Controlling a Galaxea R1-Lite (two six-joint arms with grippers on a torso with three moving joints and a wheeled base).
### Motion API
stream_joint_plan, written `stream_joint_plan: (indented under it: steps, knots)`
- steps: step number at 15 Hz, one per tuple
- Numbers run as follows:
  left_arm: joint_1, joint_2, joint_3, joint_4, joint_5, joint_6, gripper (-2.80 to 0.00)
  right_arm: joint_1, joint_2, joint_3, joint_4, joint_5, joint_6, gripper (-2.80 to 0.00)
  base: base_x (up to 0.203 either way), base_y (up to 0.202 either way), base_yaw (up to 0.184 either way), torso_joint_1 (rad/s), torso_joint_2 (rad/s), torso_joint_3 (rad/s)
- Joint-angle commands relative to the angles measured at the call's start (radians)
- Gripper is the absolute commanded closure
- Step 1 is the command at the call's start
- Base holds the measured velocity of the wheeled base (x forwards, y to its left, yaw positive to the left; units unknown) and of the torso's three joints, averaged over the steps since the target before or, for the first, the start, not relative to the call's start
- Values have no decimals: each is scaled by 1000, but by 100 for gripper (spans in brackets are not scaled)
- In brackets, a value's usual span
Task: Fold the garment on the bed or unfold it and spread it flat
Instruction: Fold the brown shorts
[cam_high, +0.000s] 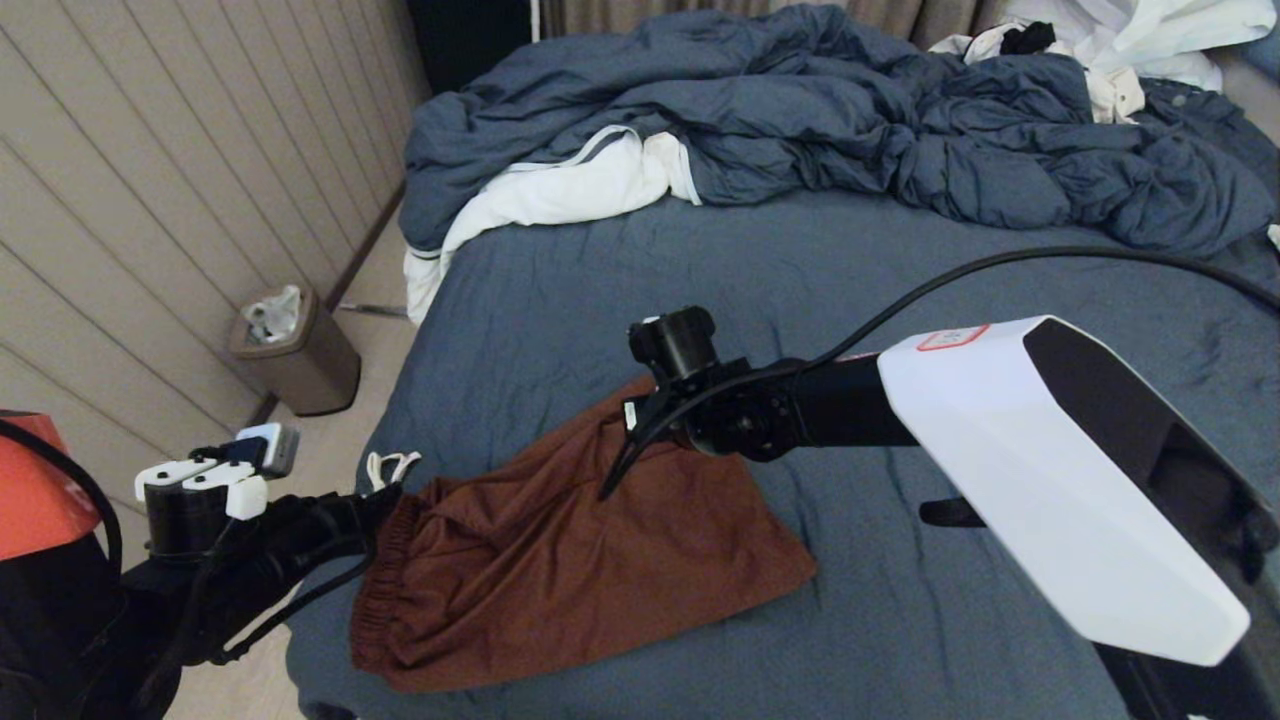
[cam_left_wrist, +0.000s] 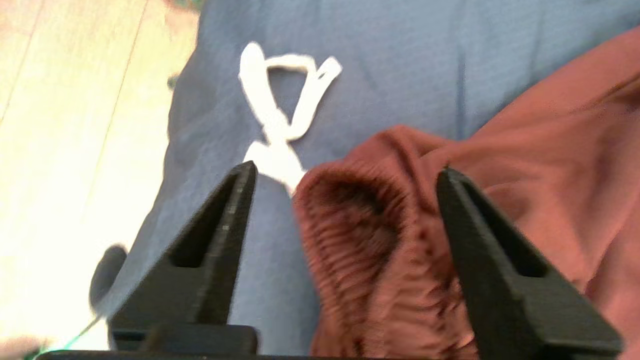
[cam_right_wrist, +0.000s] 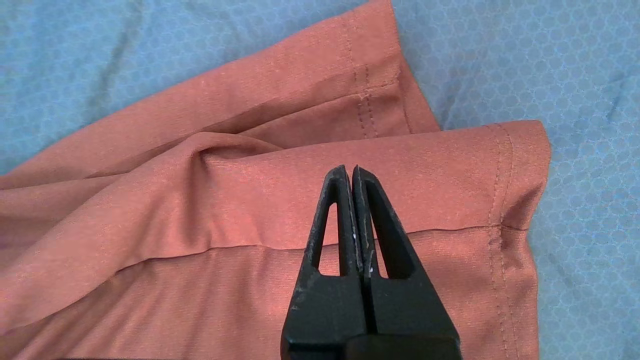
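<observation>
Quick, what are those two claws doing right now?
Left gripper: open, around the rust-brown shorts' gathered waistband.
Right gripper: shut, empty, above the shorts.

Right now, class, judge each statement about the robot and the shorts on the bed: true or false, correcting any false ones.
1. The left gripper is open, with the shorts' waistband between its fingers. True.
2. The right gripper is open. False: it is shut, empty, above a hemmed leg.
3. The drawstring lies on the blue sheet. True.
4. The shorts lie on the duvet. False: they lie on the sheet, near the bed's edge.
</observation>
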Motion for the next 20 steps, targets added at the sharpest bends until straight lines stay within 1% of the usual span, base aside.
stream_joint_plan:
  steps: [1,2,5,8,10,11,17,20]
  knots:
    - [23,-6,25,31,-39,-8,-280,0,-11,8,0,-2,0,0,0,0,0,0,0,0]
    - [28,-11,27,70,-67,-14,-280,0,-11,8,-2,-2,1,0,0,0,0,0,0,0]
    - [26,-38,15,192,-133,-73,-280,-5,-15,9,-2,-2,1,0,0,0,0,0,0,0]
    - [26,-119,-28,346,-185,-127,-280,-19,-40,19,-1,0,1,0,0,0,0,0,0,0]
    - [27,-172,-64,464,-247,-169,-280,-38,-46,29,-2,0,1,0,0,0,0,0,0,0]
    - [27,-178,-74,495,-266,-181,-280,-38,-46,34,-2,1,1,0,0,0,0,0,0,0]
    - [37,-85,-60,487,-265,-174,-280,-43,-57,24,-2,9,-2,0,0,0,0,0,0,0]
    - [44,-50,-59,470,-264,-170,-280,-63,-56,39,-5,16,1,0,0,0,0,0,0,0]
